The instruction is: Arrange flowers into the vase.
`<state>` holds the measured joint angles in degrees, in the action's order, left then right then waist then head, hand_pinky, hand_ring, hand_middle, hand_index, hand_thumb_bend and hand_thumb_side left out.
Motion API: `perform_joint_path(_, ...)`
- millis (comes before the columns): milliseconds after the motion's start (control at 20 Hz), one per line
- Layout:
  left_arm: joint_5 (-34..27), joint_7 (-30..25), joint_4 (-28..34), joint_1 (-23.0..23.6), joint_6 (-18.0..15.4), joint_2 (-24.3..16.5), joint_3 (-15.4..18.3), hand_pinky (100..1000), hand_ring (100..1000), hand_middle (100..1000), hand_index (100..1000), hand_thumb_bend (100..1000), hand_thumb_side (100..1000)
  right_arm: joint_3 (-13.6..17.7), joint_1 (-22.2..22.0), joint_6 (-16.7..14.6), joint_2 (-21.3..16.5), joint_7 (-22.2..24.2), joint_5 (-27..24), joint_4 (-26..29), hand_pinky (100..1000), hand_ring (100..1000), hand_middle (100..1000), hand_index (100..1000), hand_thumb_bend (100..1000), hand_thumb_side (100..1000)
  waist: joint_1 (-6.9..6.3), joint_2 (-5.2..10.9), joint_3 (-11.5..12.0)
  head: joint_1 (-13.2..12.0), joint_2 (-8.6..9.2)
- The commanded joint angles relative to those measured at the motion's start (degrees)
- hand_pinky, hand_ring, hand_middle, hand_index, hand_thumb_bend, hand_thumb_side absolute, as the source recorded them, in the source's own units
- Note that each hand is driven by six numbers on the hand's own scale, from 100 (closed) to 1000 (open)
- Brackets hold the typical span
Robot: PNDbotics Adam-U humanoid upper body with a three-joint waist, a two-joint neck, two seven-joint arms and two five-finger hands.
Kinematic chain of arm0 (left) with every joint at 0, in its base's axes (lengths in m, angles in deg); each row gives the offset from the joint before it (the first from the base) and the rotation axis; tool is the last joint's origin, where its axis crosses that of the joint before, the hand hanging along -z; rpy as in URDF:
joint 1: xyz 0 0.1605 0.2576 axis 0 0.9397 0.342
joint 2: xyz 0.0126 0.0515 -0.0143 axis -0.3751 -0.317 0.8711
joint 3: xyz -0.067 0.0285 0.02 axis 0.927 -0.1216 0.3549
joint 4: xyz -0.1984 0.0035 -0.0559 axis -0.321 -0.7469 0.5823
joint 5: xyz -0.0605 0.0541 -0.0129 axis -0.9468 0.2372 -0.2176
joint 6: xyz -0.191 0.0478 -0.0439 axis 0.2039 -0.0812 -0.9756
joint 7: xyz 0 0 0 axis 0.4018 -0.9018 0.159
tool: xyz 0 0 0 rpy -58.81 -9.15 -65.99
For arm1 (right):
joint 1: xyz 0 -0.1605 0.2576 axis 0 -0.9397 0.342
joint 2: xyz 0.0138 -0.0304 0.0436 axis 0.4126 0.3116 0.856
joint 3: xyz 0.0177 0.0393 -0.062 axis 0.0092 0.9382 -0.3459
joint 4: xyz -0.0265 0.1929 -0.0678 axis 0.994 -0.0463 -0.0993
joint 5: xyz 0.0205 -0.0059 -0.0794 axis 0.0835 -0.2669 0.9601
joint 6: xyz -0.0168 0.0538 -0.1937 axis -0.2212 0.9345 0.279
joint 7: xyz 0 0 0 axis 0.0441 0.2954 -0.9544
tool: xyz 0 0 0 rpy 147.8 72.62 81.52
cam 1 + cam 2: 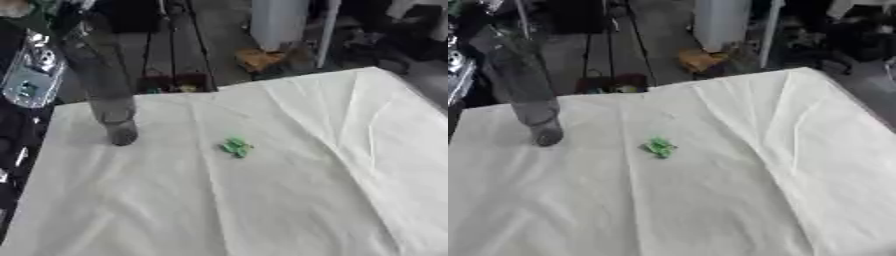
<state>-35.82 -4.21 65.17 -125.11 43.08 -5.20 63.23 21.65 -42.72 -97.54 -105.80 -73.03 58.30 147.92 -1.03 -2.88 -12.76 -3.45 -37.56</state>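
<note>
Vase [103, 90], tall and grey-clear, hanging tilted over the far left corner of the table [289, 200], base low near the white cloth [175, 200], maybe touching, hard to tell. Top end running up to the far left edge, where something shiny and silver [31, 75] sits beside it, probably the left arm. Hand itself not made out, so can't tell about the fingers. Small green bit [235, 147] lying alone mid-cloth, right of the vase base and apart from it. Right hand nowhere on show.
</note>
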Motion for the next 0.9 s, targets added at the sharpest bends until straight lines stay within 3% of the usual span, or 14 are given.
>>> perform_joint_path(50, 2.0, -1.02, -0.15, -1.98, 1.03, -1.98, -0.02, 708, 684, 673, 743, 1000, 732, 0.5, 0.67, -0.14, -1.14, 0.24, -0.58, 0.26, 799, 836, 874, 953, 172, 496, 0.15, 0.81, -0.16, -0.29, 0.82)
perform_joint_path(900, 12.26, -7.4, -7.27, -3.49, 9.72, -2.34, 1.09, 796, 764, 767, 827, 1000, 779, 0.45, 0.41, -0.13, -1.26, 0.53, -0.63, -0.1, 800, 837, 875, 952, 170, 498, -0.07, 1.28, -0.49, -0.31, 0.97)
